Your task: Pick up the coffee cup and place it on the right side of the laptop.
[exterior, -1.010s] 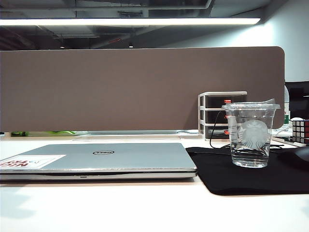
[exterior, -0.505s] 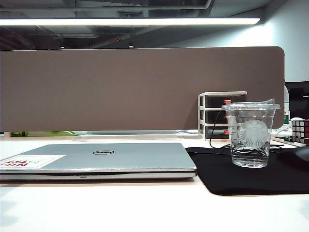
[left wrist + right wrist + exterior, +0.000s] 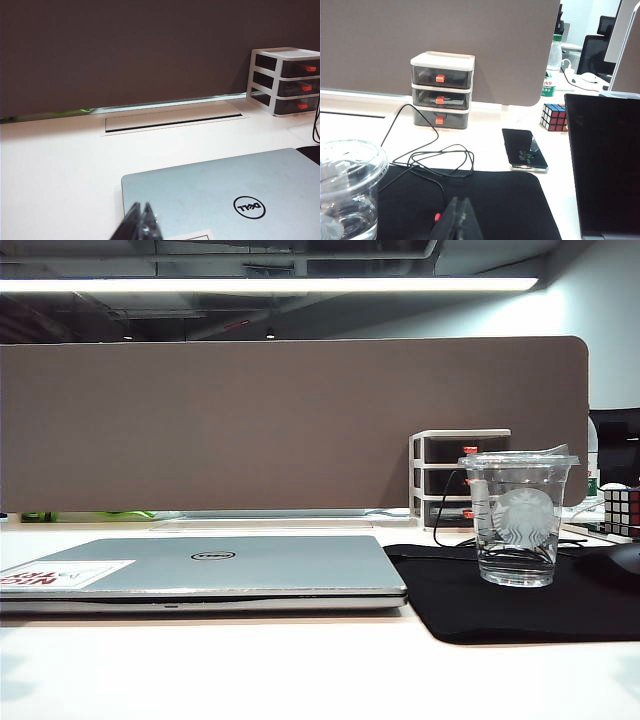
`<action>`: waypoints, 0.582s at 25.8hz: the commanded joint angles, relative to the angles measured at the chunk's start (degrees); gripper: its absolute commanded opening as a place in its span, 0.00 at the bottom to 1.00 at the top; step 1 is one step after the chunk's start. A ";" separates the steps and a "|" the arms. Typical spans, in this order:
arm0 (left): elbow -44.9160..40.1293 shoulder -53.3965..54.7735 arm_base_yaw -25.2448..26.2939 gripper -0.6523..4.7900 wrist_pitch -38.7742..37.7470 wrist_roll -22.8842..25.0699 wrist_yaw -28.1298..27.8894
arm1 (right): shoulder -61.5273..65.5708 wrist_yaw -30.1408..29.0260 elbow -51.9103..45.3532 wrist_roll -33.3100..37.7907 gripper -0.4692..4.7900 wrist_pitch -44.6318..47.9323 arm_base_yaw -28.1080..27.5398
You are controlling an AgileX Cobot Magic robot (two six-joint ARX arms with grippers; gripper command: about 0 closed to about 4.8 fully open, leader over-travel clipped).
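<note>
The coffee cup (image 3: 518, 519) stands upright on a black mat (image 3: 520, 600), at three o'clock from the closed laptop (image 3: 200, 572) and clear of it, on the white counter (image 3: 300, 675). A small drawer unit (image 3: 440, 478) sits behind the cup. The left claw (image 3: 141, 226) hangs pinched together, empty, over the laptop's lid. The right claw (image 3: 458, 220), likewise pressed together and empty, hovers over the mat near the cup.
</note>
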 commanded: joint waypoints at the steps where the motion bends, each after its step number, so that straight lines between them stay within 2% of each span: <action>1: 0.17 0.09 0.15 0.11 0.70 0.24 -0.20 | -0.11 -0.02 -0.37 -0.24 0.09 2.34 0.02; 7: 0.20 -1.68 0.13 0.11 0.26 1.62 0.70 | -0.11 -0.07 -0.37 -0.39 0.09 2.95 0.02; 11: 0.20 -5.18 0.13 0.11 -4.96 2.71 0.85 | -0.11 -0.09 -0.37 -0.37 0.09 3.32 0.02; 15: 0.20 -5.11 0.13 0.11 -3.19 3.89 0.87 | -0.11 -0.07 -0.37 -0.39 0.09 3.87 0.00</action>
